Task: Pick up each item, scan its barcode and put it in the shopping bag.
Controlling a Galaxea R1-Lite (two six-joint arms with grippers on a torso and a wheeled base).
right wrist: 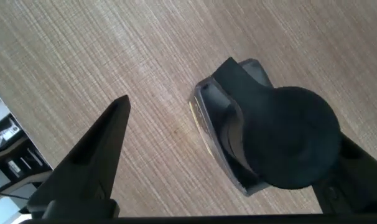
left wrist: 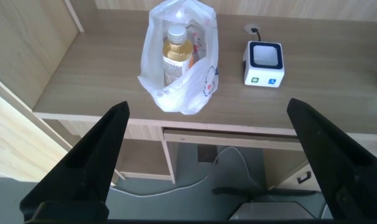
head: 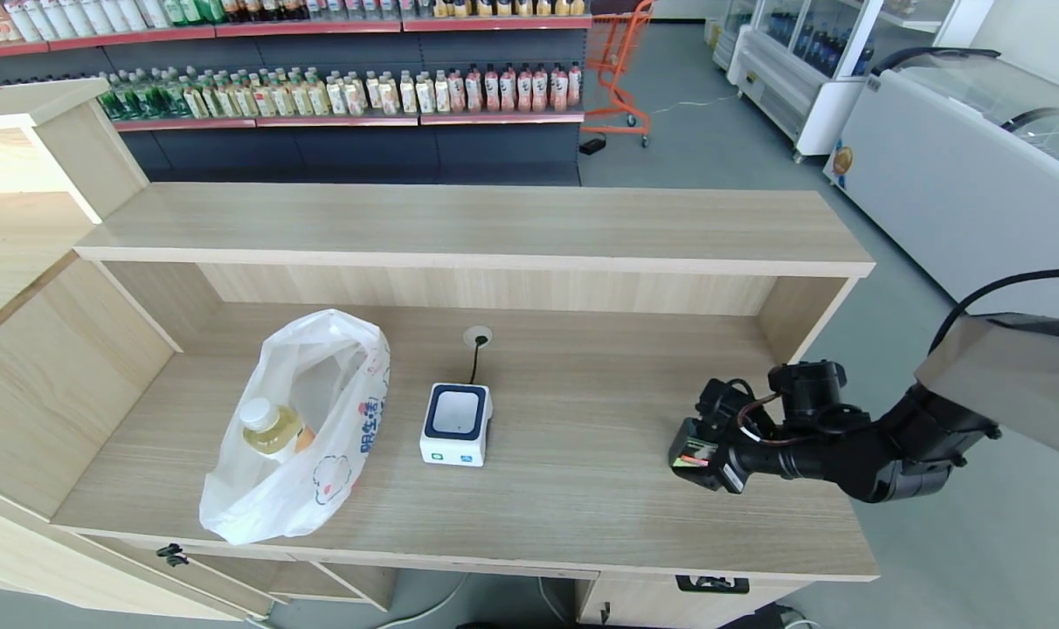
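Note:
A white plastic shopping bag (head: 298, 428) stands on the left of the wooden counter with a yellow drink bottle (head: 269, 428) upright inside it; the left wrist view shows the bag (left wrist: 179, 90) and bottle (left wrist: 174, 53) too. The white barcode scanner (head: 456, 424) sits mid-counter, right of the bag. My right gripper (head: 695, 456) hangs low over the counter's right part, open (right wrist: 226, 124), with a dark round-topped, grey-bodied item (right wrist: 269, 143) on the wood between its fingers, close to one finger. My left gripper (left wrist: 207, 107) is open and empty, held back in front of the counter's front edge.
The counter (head: 582, 489) has a raised back shelf (head: 477, 227) and side walls. A cable (head: 474, 358) runs from the scanner to a hole at the back. Bare wood lies between scanner and right gripper. Store shelves and freezers stand beyond.

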